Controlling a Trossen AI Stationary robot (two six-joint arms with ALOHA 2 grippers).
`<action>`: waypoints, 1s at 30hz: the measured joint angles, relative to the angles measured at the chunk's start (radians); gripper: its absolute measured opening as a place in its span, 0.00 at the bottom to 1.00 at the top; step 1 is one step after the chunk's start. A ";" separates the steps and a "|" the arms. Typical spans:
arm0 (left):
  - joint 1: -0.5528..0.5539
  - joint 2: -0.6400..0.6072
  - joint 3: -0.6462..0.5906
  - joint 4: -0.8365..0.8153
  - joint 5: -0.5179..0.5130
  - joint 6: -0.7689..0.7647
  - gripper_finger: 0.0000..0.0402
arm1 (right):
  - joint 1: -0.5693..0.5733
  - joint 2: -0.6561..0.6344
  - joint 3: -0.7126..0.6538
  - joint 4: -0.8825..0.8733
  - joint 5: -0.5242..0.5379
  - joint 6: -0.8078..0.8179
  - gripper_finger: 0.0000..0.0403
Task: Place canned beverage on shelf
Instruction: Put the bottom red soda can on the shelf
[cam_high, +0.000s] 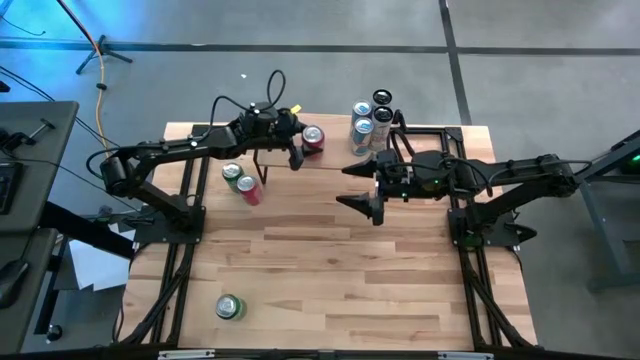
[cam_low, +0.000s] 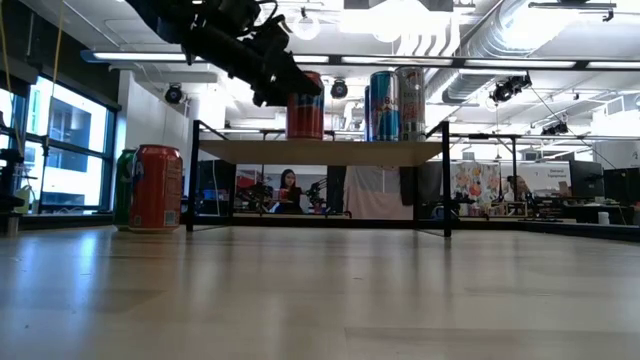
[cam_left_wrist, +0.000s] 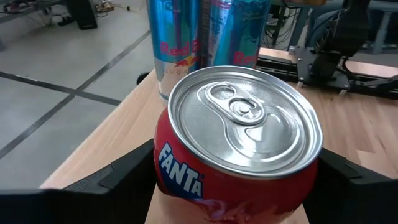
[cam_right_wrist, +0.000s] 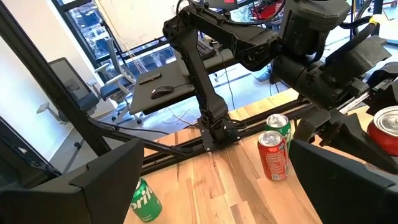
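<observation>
A red Fanta can (cam_high: 312, 140) stands upright on its base on the light-wood shelf (cam_low: 330, 152), toward the shelf's left part. My left gripper (cam_high: 300, 142) is at the can from the table's left, open, with one finger close on each side of the can (cam_left_wrist: 239, 143). My right gripper (cam_high: 362, 190) hangs open over the middle of the table, to the right of the red can, with nothing between its fingers. My left gripper's fingers (cam_left_wrist: 124, 177) stand level and close against the two sides of the red can's upper wall. Whether they touch it, I cannot tell. The can stands upright on the shelf.
Several tall blue and silver cans (cam_high: 368, 122) stand on the shelf's right part, close to the red can. A green can and a red can (cam_high: 240, 182) stand on the table under the left arm. Another green can (cam_high: 229, 306) is near the front left.
</observation>
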 joint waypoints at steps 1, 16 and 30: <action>0.000 0.000 0.000 0.000 0.003 0.000 0.72 | 0.000 0.000 0.000 0.000 0.000 0.000 0.96; 0.002 0.000 0.000 0.003 -0.003 0.000 0.79 | 0.000 0.000 0.000 0.049 -0.001 0.000 0.96; 0.046 -0.029 0.000 0.001 -0.001 -0.024 0.99 | 0.000 0.000 0.000 0.053 -0.001 0.000 0.96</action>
